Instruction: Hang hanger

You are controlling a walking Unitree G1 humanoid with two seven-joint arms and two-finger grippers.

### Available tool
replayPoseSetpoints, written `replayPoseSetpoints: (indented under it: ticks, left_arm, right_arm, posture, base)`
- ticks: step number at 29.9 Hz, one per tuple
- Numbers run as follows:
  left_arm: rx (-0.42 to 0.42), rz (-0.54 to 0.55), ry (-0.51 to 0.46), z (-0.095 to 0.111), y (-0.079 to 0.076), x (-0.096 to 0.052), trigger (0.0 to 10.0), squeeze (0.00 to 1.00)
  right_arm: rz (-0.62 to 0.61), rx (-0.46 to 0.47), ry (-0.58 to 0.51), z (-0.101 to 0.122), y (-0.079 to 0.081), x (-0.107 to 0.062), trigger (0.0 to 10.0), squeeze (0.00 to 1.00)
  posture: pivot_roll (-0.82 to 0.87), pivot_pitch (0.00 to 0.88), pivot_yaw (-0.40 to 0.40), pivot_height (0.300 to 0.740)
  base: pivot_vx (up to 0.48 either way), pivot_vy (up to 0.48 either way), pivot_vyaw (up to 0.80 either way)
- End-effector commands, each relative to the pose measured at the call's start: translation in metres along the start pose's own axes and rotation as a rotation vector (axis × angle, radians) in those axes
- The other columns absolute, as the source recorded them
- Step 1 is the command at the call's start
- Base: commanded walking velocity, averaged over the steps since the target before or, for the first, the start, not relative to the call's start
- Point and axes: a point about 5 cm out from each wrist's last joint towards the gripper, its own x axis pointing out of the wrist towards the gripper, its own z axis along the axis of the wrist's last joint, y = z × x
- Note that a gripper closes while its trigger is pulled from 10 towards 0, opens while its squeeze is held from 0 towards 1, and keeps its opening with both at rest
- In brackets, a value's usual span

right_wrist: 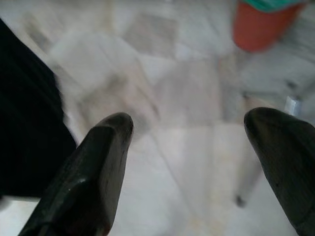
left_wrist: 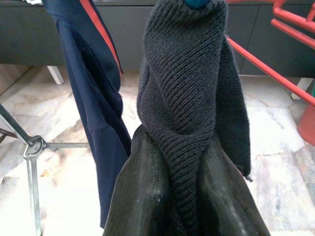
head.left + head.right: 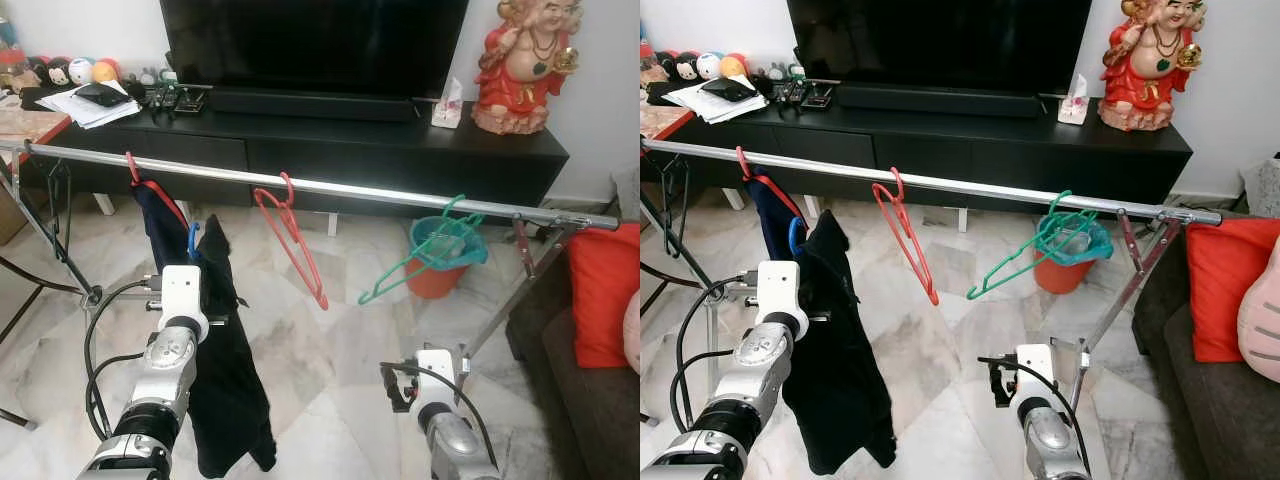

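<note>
A silver rail (image 3: 400, 192) crosses in front of me at chest height. My left gripper (image 2: 177, 147) is shut on a black knit garment (image 3: 225, 380) that hangs on a blue hanger; its blue hook (image 3: 192, 238) sits just below the rail. Beside it, a red hanger holding a navy garment (image 3: 155, 225) hangs on the rail. An empty red hanger (image 3: 295, 240) hangs mid-rail and a green hanger (image 3: 425, 262) farther right. My right gripper (image 1: 189, 123) is open, low over the floor, holding nothing.
A black TV console (image 3: 400, 150) stands behind the rail. An orange bucket (image 3: 435, 280) sits on the floor under the green hanger. The rack's slanted leg (image 3: 500, 310) and a sofa with a red cushion (image 3: 605, 290) are at the right.
</note>
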Motion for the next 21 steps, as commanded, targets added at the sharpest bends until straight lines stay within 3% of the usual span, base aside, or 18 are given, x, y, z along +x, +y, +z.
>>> replayPoseSetpoints:
  ticks: [1,4,9,12,13,16,21]
  left_arm:
    - [-0.016,0.022,-0.052,0.009,0.003,0.002,10.0,0.0]
    - [-0.021,0.029,-0.056,0.007,0.006,0.001,10.0,0.0]
    - [-0.021,0.03,-0.059,0.005,0.008,-0.001,10.0,0.0]
    - [-0.018,0.027,-0.061,0.004,0.008,-0.002,10.0,0.0]
    - [-0.017,0.028,-0.062,0.004,0.008,-0.003,10.0,0.0]
    - [-0.016,0.032,-0.063,0.004,0.01,-0.003,10.0,0.0]
    - [-0.023,0.04,-0.067,0.004,0.01,-0.003,10.0,0.0]
  right_arm:
    - [-0.056,-0.047,0.126,-0.021,-0.01,-0.006,10.0,0.0]
    - [-0.089,-0.047,0.257,-0.044,-0.014,-0.014,10.0,0.0]
    - [-0.124,0.036,0.321,-0.059,-0.016,-0.021,10.0,0.0]
    - [-0.163,0.065,0.353,-0.066,-0.019,-0.025,10.0,0.0]
    - [-0.171,0.127,0.358,-0.068,-0.018,-0.026,10.0,0.0]
    - [-0.172,0.189,0.353,-0.068,-0.017,-0.026,10.0,0.0]
    - [-0.173,0.187,0.354,-0.069,-0.02,-0.027,10.0,0.0]
  posture:
    - [-0.01,0.0,-0.017,0.74]
    - [-0.01,0.0,-0.017,0.74]
    - [-0.01,0.0,-0.013,0.74]
    - [-0.01,0.0,-0.013,0.74]
    - [-0.01,0.0,-0.011,0.74]
    - [0.0,0.0,-0.01,0.74]
    - [0.0,0.0,-0.009,0.74]
  base:
    - [0.0,0.0,0.0]
    - [0.0,0.0,0.0]
    - [0.0,0.0,0.0]
    - [0.0,0.0,0.0]
    - [0.0,0.0,0.0]
    - [0.0,0.0,0.0]
    - [0.0,0.0,0.0]
